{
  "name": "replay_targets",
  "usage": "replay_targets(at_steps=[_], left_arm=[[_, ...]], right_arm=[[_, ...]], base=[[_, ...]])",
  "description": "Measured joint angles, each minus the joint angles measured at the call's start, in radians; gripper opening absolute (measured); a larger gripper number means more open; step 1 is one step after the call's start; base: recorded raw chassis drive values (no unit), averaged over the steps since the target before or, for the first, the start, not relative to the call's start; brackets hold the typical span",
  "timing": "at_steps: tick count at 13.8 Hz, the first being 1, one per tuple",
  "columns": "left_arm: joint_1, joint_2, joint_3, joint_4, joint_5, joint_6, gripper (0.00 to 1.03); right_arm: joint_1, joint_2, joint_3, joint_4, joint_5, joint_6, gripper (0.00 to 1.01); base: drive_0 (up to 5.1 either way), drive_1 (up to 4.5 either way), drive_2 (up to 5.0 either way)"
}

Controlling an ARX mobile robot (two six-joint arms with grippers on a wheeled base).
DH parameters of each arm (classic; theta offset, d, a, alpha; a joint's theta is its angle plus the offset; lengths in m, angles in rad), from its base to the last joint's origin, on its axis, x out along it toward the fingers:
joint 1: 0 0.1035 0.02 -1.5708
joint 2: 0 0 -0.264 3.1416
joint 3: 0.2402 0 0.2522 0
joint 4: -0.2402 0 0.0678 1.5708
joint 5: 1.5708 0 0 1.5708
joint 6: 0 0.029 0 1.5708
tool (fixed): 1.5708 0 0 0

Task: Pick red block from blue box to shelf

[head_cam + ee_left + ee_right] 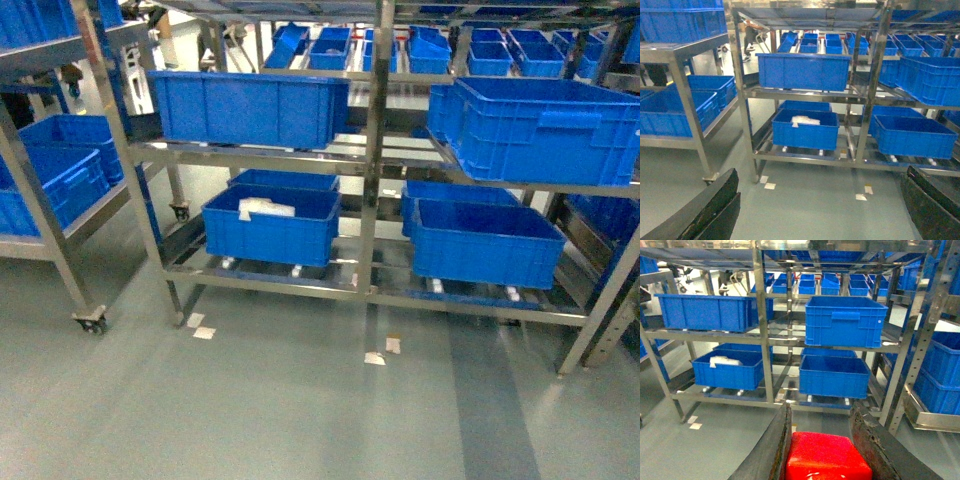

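Observation:
The red block is clamped between the two dark fingers of my right gripper, which is shut on it at the bottom of the right wrist view. The shelf, a steel rack with several tiers, stands ahead of it across a stretch of floor. The head view shows the same shelf but neither gripper. My left gripper is open with nothing between its fingers and faces the shelf from a distance. The blue box is out of view.
Dark blue crates fill the shelf's bays, and one low crate holds a white item. A second rack on casters stands to the left. Tape marks lie on the grey floor before the shelf.

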Motion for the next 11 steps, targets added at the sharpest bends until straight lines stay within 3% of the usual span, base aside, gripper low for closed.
replay_targets(at_steps=[9, 11], left_arm=[[0.0, 0.0, 0.0, 0.0, 0.0, 0.0, 0.98], [-0.002, 0.0, 0.0, 0.0, 0.001, 0.0, 0.98]], right_arm=[[0.0, 0.0, 0.0, 0.0, 0.0, 0.0, 0.29], [0.0, 0.0, 0.0, -0.001, 0.0, 0.0, 0.29]], base=[[-1.5, -1.53, -1.5], [0.0, 2.07, -2.0]])
